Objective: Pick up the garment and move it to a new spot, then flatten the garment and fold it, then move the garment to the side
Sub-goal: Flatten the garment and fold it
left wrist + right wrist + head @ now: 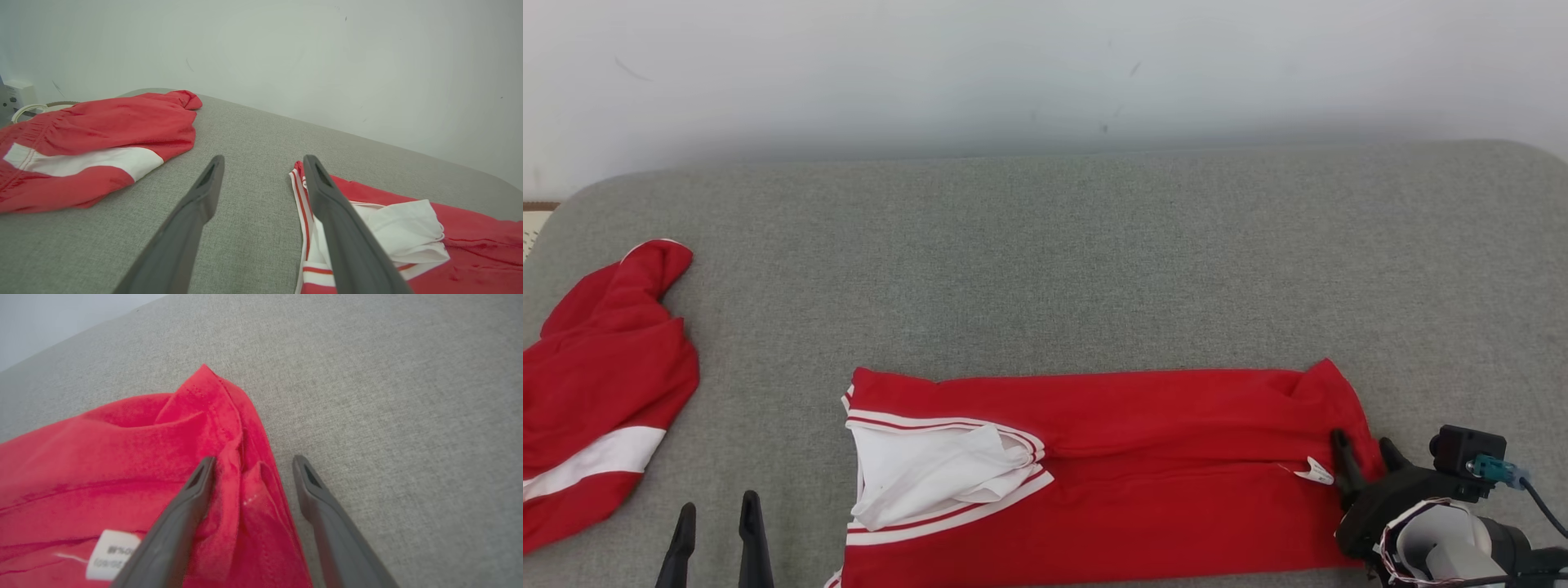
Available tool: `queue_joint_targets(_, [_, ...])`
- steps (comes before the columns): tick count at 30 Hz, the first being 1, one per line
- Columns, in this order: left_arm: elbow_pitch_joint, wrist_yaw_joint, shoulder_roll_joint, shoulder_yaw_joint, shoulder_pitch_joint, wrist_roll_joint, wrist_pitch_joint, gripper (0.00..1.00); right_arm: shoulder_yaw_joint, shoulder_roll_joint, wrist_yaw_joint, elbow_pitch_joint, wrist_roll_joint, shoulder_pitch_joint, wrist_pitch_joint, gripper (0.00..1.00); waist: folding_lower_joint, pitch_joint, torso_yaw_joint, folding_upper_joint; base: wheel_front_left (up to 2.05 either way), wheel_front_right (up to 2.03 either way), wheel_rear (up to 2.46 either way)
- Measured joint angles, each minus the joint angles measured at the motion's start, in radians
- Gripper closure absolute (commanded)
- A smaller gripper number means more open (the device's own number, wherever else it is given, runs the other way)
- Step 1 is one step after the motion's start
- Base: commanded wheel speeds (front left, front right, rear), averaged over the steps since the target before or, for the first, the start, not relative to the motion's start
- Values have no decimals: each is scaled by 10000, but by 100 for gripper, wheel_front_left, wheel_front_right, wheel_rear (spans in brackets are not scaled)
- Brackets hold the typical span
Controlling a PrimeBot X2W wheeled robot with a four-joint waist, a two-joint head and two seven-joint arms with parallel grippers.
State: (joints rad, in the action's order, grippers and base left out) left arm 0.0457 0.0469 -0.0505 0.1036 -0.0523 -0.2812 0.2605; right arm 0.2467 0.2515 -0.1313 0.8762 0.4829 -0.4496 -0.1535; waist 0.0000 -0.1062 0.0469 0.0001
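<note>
On the head view, the folded garment lies along the near edge of the desk. Wide free desk is behind it, and a second red garment is at the left edge. Left wrist view: the left gripper is wide open and empty, beside the garment's striped end. Right wrist view: the right gripper is wide open, astride the garment's right edge, gripping nothing.

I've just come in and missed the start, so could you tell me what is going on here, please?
A two-armed robot is folding a red garment on a grey pad. The garment lies flat and looks folded lengthwise. The right gripper, open, straddles its right-end edge without gripping yet. The left gripper hangs open over bare pad beside the garment's left end. A second garment, also red, lies crumpled at the far left.
</note>
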Motion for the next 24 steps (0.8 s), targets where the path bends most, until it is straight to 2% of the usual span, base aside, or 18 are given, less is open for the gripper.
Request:
queue_joint_targets(2, [-8, 2, -2, 0, 14, -2, 0, 0, 48, -23, 0, -29, 10, -21, 96, 100, 0, -28, -7, 0, 0, 0, 0])
queue_joint_targets(13, [-61, -35, 0, 4, 89, -100, 0, 0, 326, 96, 2, -564, 360, 22, 134, 100, 1, -144, 8, 0, 0, 0, 0])
queue_joint_targets(21, [-69, -35, 2, 282, 113, -29, 0, 0, -102, 1156, 0, -606, 94, -375, 38, 100, 2, -84, -96, 0, 0, 0, 0])
queue_joint_targets(24, [-119, -40, 0, 506, 110, 529, 0, 0, -159, 1478, 0, -790, 2, -509, 140, 100, 2, 31, -170, 0, 0, 0, 0])
